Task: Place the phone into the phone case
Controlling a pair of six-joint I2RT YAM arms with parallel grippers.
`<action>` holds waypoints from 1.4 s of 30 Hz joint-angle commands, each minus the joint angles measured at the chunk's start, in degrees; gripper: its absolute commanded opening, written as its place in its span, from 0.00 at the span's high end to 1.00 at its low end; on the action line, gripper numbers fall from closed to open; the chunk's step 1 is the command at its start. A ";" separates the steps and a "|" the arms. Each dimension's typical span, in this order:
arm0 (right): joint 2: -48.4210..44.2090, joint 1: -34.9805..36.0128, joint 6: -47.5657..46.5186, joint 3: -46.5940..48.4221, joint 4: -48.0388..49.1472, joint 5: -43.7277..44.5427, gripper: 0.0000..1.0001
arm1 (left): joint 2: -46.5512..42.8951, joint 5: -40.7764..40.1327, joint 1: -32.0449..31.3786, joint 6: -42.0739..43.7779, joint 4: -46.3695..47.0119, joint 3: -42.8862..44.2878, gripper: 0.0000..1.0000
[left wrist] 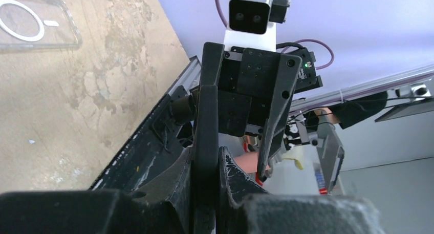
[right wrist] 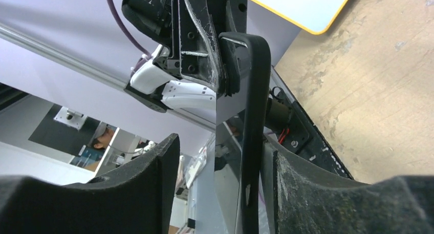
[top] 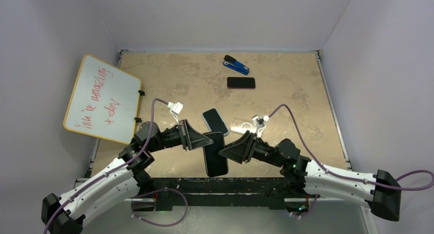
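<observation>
My left gripper point(top: 209, 140) is shut on the left edge of a black phone point(top: 216, 157) and holds it over the table's near edge. In the left wrist view the phone point(left wrist: 205, 121) stands edge-on between my closed fingers point(left wrist: 233, 170). My right gripper point(top: 224, 153) is open, with its jaws on either side of the same phone. In the right wrist view the phone point(right wrist: 254, 116) lies against the right finger point(right wrist: 307, 177), and the left finger point(right wrist: 148, 177) stands well apart from it. The clear phone case point(top: 244, 125) lies flat just behind; it also shows in the left wrist view point(left wrist: 30, 19).
A second phone with a blue rim point(top: 215, 121) lies beside the clear case. A third black phone point(top: 240, 82) and a blue stapler point(top: 236, 65) lie at the back. A whiteboard point(top: 102, 98) leans at the left edge. The black table rail point(top: 225, 185) runs along the table's near edge.
</observation>
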 commanded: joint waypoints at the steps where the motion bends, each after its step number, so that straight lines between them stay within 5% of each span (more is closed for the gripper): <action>1: 2.16 0.13 -1.18 5.20 -4.33 -0.07 0.41 | 1.43 0.66 0.33 -7.17 10.19 0.22 1.00; 4: 5.09 0.13 -0.77 6.35 -3.62 -0.65 0.46 | 2.48 1.80 0.38 -7.42 10.41 0.53 1.00; 7: 6.64 0.13 0.44 7.08 -3.09 -0.05 0.80 | 2.45 2.15 0.34 -5.91 7.77 1.55 1.00; 9: 6.56 0.13 3.04 6.82 -3.81 2.22 1.00 | 2.28 1.73 0.33 -3.28 3.08 2.92 0.89; 13: 2.80 0.02 4.52 8.44 -11.55 11.02 1.00 | 1.21 2.47 0.33 -1.73 -1.14 4.07 0.47; 17: -1.95 0.04 9.48 6.40 -11.99 20.12 1.00 | 0.62 4.37 0.37 -0.60 -2.47 4.01 0.31; 25: -5.04 0.04 14.82 2.87 -7.93 26.45 1.00 | -0.57 4.73 0.31 -7.05 11.70 -4.31 0.28; 38: -0.50 0.04 21.87 -2.00 2.59 27.26 1.00 | 7.66 7.23 0.27 -6.47 16.82 -7.24 0.27; 42: 0.05 0.04 22.75 -2.07 1.35 27.59 1.00 | 9.82 6.75 0.21 -7.18 18.82 -8.10 0.33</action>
